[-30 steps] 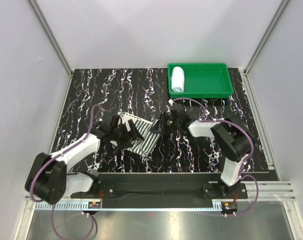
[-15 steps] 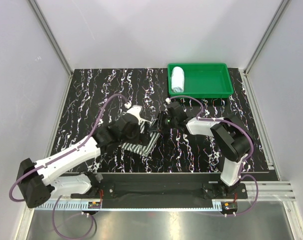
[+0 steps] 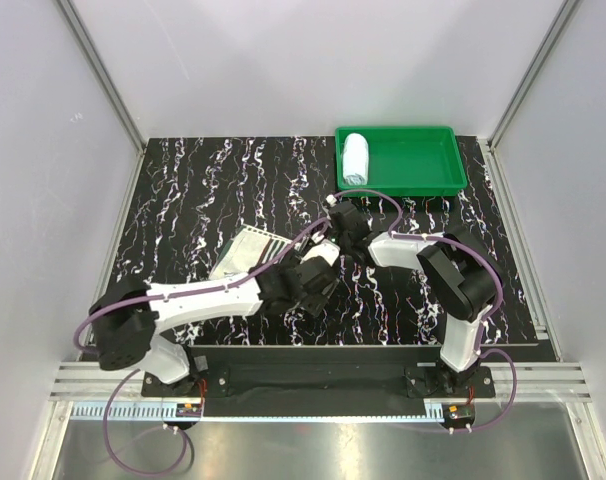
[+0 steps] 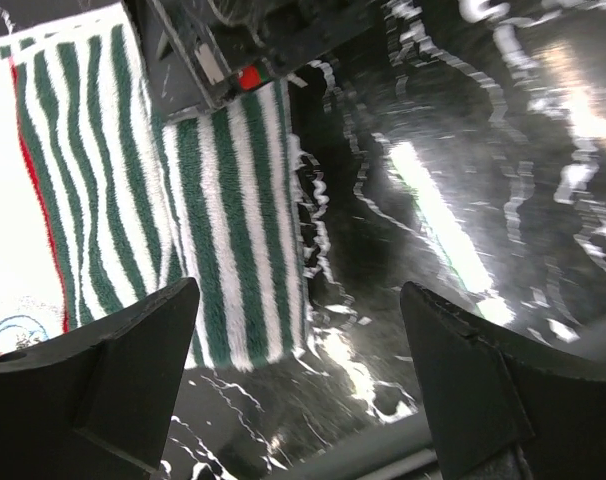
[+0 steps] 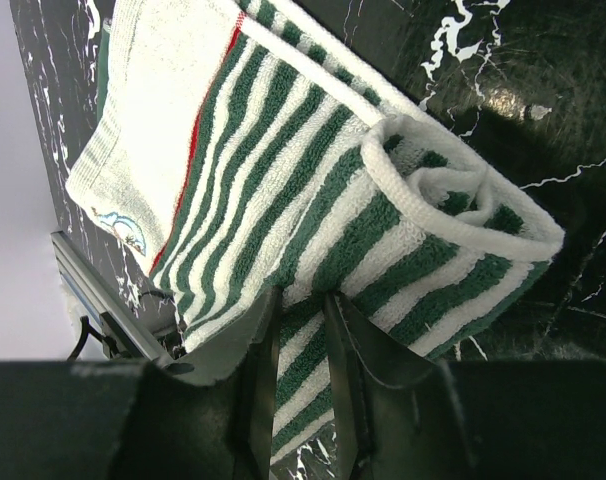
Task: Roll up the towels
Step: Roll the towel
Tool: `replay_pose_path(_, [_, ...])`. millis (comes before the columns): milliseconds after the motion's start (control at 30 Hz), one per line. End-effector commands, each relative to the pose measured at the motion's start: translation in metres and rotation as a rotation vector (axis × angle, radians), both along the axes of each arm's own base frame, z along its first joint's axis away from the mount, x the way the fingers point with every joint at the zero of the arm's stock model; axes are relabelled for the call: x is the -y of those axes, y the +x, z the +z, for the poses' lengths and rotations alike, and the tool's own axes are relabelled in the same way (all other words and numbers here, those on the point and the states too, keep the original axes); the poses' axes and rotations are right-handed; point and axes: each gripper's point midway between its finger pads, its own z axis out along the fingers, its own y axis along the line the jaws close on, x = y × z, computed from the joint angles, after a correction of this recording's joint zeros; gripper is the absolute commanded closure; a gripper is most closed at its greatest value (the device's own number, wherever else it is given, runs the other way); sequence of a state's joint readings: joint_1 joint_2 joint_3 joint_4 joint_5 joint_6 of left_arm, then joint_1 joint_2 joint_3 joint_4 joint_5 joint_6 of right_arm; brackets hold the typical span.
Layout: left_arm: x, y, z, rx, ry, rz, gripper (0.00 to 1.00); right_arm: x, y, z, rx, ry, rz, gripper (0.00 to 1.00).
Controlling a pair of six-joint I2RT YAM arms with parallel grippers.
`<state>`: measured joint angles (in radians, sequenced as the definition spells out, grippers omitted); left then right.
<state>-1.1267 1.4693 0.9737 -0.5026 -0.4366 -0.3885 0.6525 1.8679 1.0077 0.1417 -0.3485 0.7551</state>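
Two towels are in view. The pale blue towel (image 3: 355, 158) is rolled into a short cylinder and lies inside the green tray (image 3: 423, 172), against its left wall. The tray sits at the far right corner of the tabletop (image 3: 183, 190).

The striped towel (image 3: 245, 250) lies near the middle of the tabletop, somewhat toward the near edge. Close views show green and white stripes, a thin red line and a plain white panel. Its left portion is spread flat. Its right end is curled over into a loose partial roll, seen in the right wrist view (image 5: 423, 230).

The right gripper (image 5: 301, 305) reaches in from the right. Its jaws are narrow and pinched on a layer of the striped towel just beside the curled end. From above it is largely merged with the other arm (image 3: 329, 243).

The left gripper (image 4: 298, 300) extends from the near left corner across to the middle, beside the near edge of the striped towel. Its jaws stand wide apart with nothing between them. Bare tabletop shows under the gap, and a corner of the striped towel (image 4: 233, 220) lies by its left finger (image 4: 93, 390). Whether that finger touches the cloth cannot be told.
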Motion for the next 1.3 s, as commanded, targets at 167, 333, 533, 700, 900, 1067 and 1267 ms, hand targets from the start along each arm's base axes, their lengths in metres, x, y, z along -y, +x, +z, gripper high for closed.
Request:
replay_pose_path(167, [0.0, 0.014, -0.022, 0.045, 0.058, 0.055, 0.12, 0.007, -0.008, -0.023, -0.025, -0.087, 0.01, 0.68])
replay_pose_path(333, [-0.011, 0.002, -0.048, -0.006, 0.056, 0.07, 0.12, 0.007, -0.008, -0.026, -0.032, -0.092, 0.012, 0.68])
replay_pose_path(533, [-0.019, -0.008, -0.067, -0.048, 0.058, 0.087, 0.13, 0.006, -0.007, -0.021, -0.029, -0.091, 0.013, 0.68])
replay_pose_path(700, [-0.025, -0.017, -0.085, -0.085, 0.05, 0.106, 0.18, 0.004, -0.004, -0.014, -0.02, -0.093, 0.017, 0.68])
replay_pose_path(900, [-0.033, -0.015, -0.094, -0.083, 0.083, 0.154, 0.36, 0.006, -0.007, -0.013, -0.025, -0.098, 0.02, 0.68])
replay_pose_path(1067, [-0.041, -0.018, -0.103, -0.094, 0.082, 0.2, 0.79, 0.012, -0.011, -0.011, -0.034, -0.121, 0.021, 0.68])
replay_pose_path(1267, [-0.037, -0.02, -0.102, -0.105, 0.061, 0.19, 1.0, 0.03, -0.002, 0.001, -0.023, -0.156, -0.012, 0.64])
